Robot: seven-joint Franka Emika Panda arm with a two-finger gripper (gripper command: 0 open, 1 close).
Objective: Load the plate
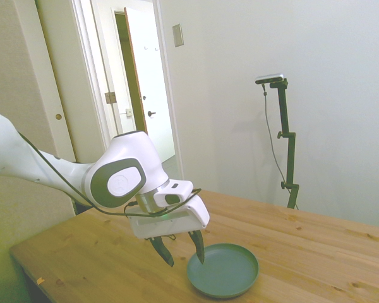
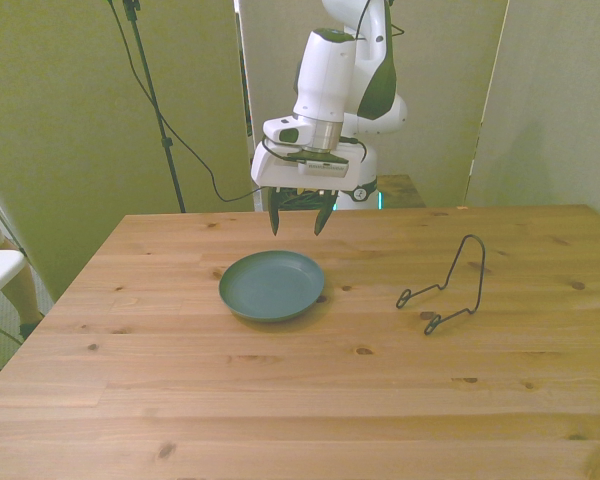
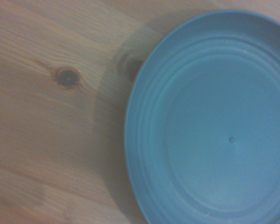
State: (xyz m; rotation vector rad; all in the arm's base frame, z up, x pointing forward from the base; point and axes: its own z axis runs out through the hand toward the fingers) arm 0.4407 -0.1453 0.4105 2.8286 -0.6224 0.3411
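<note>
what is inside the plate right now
Nothing: the teal plate holds no item, and the wrist view shows only its bare ridged bottom. It lies flat on the wooden table; what lies under it cannot be seen.

side view: off one table side, facing across it. front view: across the table, facing the arm. wrist view: close above. all share the plate (image 1: 223,272) (image 2: 271,285) (image 3: 210,126).

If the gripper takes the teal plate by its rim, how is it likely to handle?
The plate looks rigid, so it should probably lift without flexing. Its matte surface may offer fair grip, though the shallow rim gives the open gripper little to hold. Lying flat on the table, it would likely slide rather than tip if nudged.
</note>
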